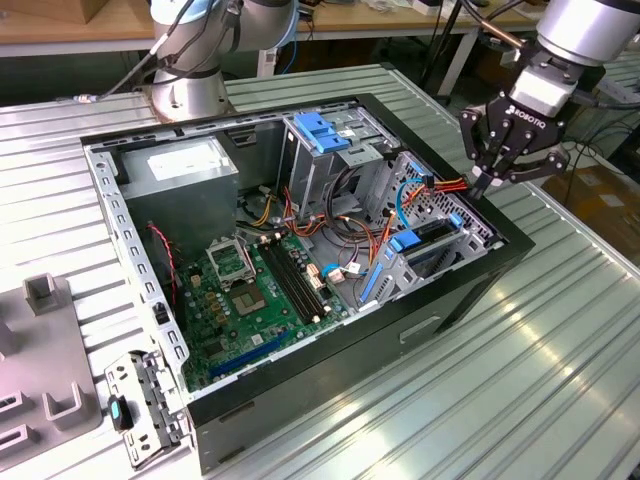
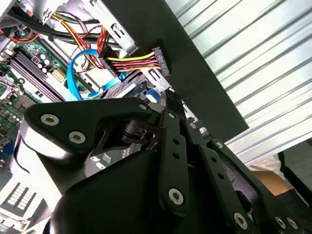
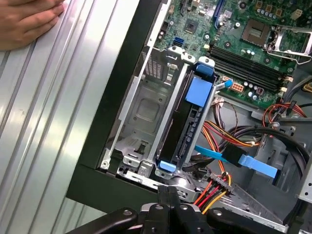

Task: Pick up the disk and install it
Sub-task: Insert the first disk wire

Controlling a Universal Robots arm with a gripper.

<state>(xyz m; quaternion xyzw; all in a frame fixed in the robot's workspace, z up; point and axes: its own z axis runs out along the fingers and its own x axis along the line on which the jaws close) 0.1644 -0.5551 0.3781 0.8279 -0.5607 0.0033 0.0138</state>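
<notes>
The disk [image 3: 187, 126] stands on edge in a slot of the drive cage [image 3: 141, 112] at the case's corner, with blue carrier rails along it and a blue tab at each end. In the exterior view the disk [image 1: 428, 238] sits low in the cage at the exterior view's right side of the open computer case [image 1: 470, 290]. My gripper [image 1: 479, 187] hovers just above and beside that cage, over the case's rim. Its black fingers [image 3: 168, 197] are pressed together, shut with nothing between them.
A hand [image 3: 27, 22] rests on the ribbed table beside the case. A blue data cable [image 3: 234, 158] and a red-yellow power plug [image 3: 217, 187] hang loose near the cage. A tall cage with a blue flap [image 1: 325, 130], a grey power supply [image 1: 190, 170] and the motherboard [image 1: 250, 290] occupy the case.
</notes>
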